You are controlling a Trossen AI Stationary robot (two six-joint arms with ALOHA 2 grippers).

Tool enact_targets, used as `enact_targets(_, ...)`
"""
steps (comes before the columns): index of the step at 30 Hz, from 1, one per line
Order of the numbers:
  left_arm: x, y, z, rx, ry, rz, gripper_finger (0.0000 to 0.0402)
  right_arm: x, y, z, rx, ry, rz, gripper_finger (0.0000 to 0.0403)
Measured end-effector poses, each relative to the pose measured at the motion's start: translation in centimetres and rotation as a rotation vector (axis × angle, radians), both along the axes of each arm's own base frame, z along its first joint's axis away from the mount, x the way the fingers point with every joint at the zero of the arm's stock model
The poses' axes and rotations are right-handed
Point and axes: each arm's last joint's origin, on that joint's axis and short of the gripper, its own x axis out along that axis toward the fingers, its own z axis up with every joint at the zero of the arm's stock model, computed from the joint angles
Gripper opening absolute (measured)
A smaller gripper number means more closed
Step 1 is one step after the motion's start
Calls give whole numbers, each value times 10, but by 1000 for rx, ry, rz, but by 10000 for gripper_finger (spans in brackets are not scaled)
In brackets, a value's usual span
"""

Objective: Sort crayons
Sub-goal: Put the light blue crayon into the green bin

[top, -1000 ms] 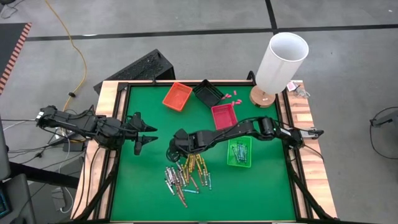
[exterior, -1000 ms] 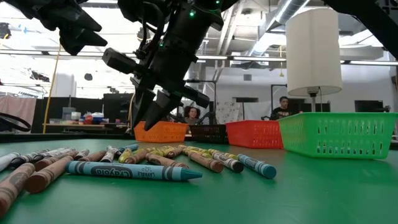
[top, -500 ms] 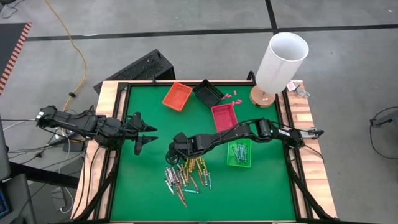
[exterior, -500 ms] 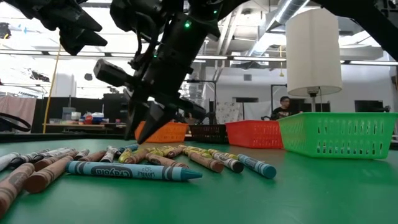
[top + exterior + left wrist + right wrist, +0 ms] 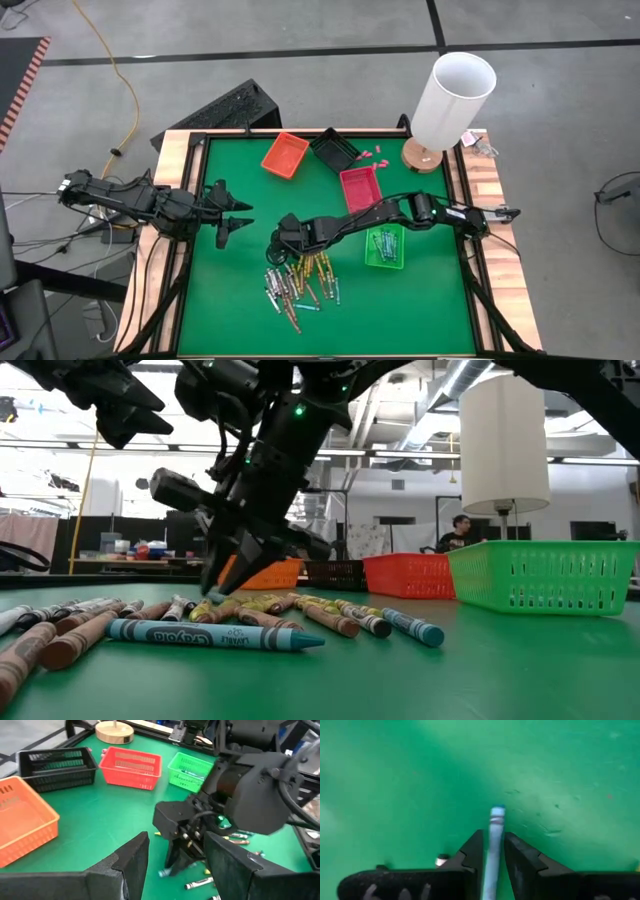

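Note:
A pile of crayons (image 5: 300,280) lies on the green mat near the table's front; it also shows in the low view (image 5: 250,615). My right gripper (image 5: 277,247) is down at the pile's far left end, part open around a light blue crayon (image 5: 495,835). My left gripper (image 5: 235,218) hovers open and empty over the mat's left part, left of the right gripper; its fingers frame the left wrist view (image 5: 178,840). Several crayons lie in the green tray (image 5: 385,245). My right gripper has the light blue crayon between its two fingers (image 5: 472,850), not yet pinched. The fingers slant down toward the mat and lie along the crayon. The crayon's free end (image 5: 497,812) sticks out past the fingertips, low over the mat (image 5: 162,872); whether it touches the mat I cannot tell.
An orange tray (image 5: 285,154), a black tray (image 5: 333,150) and a red tray (image 5: 360,186) stand at the mat's far side, with pink bits (image 5: 368,155) beside them. A white lamp (image 5: 450,100) stands at the far right corner. Bare mat lies at the left and front right.
My right gripper has gone down and slightly toward the table's left, onto the far left end of the crayon pile. The left arm has kept still.

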Motion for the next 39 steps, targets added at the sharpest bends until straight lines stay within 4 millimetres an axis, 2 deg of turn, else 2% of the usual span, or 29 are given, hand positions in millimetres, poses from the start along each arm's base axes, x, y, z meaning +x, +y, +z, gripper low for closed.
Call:
enact_targets(8, 0, 0, 0, -5, -2, 7, 180, 0, 3, -8, 6, 22, 4, 86)
enact_targets(18, 0, 1, 0, -5, -3, 22, 180, -4, 3, -11, -4, 70, 12, 10)
enact_targets(23, 0, 1, 0, -5, -3, 22, 180, -4, 0, -8, -2, 67, 8, 6)
enact_targets(30, 0, 1, 0, 11, 0, 17, 180, -10, -13, 14, -28, 65, 10, 2)
enact_targets(35, 0, 1, 0, 18, 0, 15, 180, -17, -31, 42, -106, 45, -27, 2)
enact_targets(39, 0, 1, 0, 18, 0, 15, 180, -25, -43, 55, -156, 74, -51, 1)
